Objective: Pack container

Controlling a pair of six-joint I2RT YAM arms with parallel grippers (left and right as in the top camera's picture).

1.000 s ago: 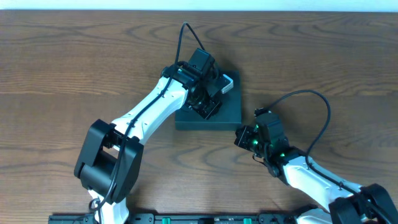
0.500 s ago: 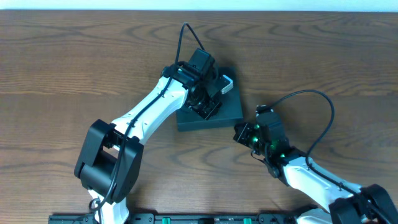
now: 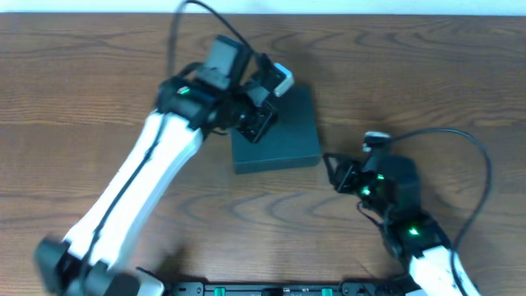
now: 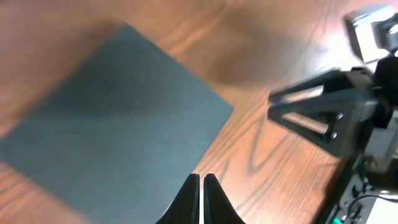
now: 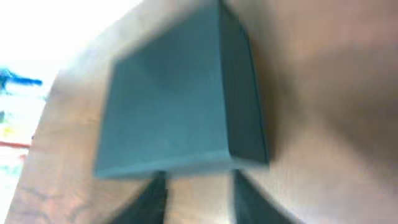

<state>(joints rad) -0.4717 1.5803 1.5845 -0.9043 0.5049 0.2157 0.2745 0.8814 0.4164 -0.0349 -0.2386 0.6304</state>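
Note:
The container [image 3: 282,131] is a dark teal-black square box lying shut on the wooden table, its lid flat. My left gripper [image 3: 258,130] hangs above the box's left part, shut and empty; in the left wrist view its fingertips [image 4: 202,186] are pressed together over the box's [image 4: 112,124] near edge. My right gripper [image 3: 332,172] is open and empty, just off the box's front right corner. In the right wrist view its blurred fingers [image 5: 199,193] stand apart in front of the box [image 5: 174,106], not touching it.
The wooden table [image 3: 427,74] carries only the box. The right arm's gripper [image 4: 329,118] shows in the left wrist view, to the right of the box. The table's back edge [image 3: 370,15] runs along the top.
My left arm has risen and swung back to the left, off the box top. My right gripper has drawn back to the right, away from the box. The box turned slightly.

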